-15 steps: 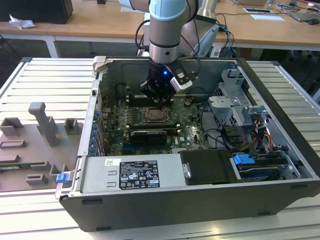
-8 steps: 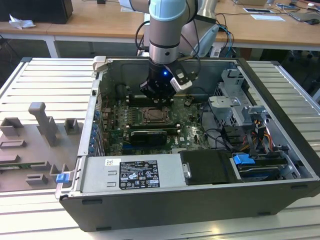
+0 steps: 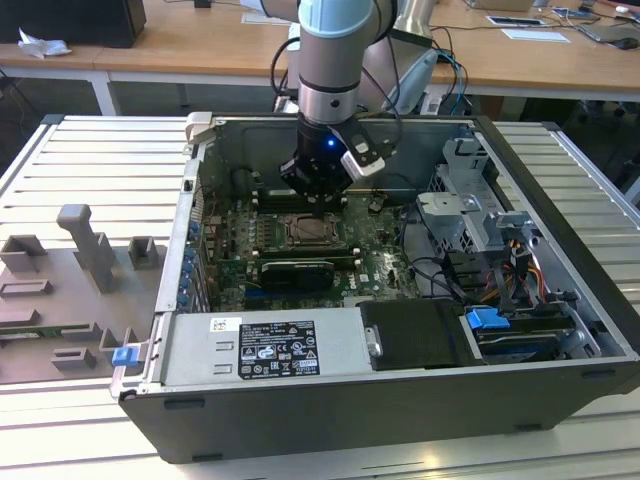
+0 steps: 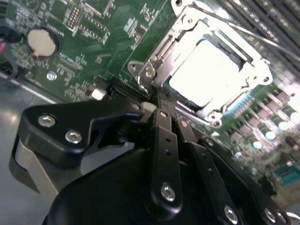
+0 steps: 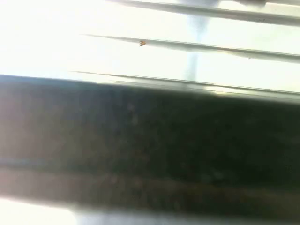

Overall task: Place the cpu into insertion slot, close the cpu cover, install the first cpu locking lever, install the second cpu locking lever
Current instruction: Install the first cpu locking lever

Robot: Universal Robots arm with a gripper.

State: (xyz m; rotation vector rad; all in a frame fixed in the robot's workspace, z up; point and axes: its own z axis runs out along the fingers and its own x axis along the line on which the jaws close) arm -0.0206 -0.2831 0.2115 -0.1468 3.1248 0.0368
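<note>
Green motherboard (image 4: 93, 28): insertion slot (image 4: 154, 56) holds cpu (image 4: 211, 70) (cover down).

Open black computer case (image 3: 560, 330) on slatted bench (image 3: 90, 160); grey fixtures (image 3: 90, 250) beside it; blue drive latch (image 3: 487, 320) inside.

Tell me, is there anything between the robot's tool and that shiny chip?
In the second wrist view, only the silvery rim of the cpu cover lies between the tool and the cpu, which sits framed in the cover's window.
</note>
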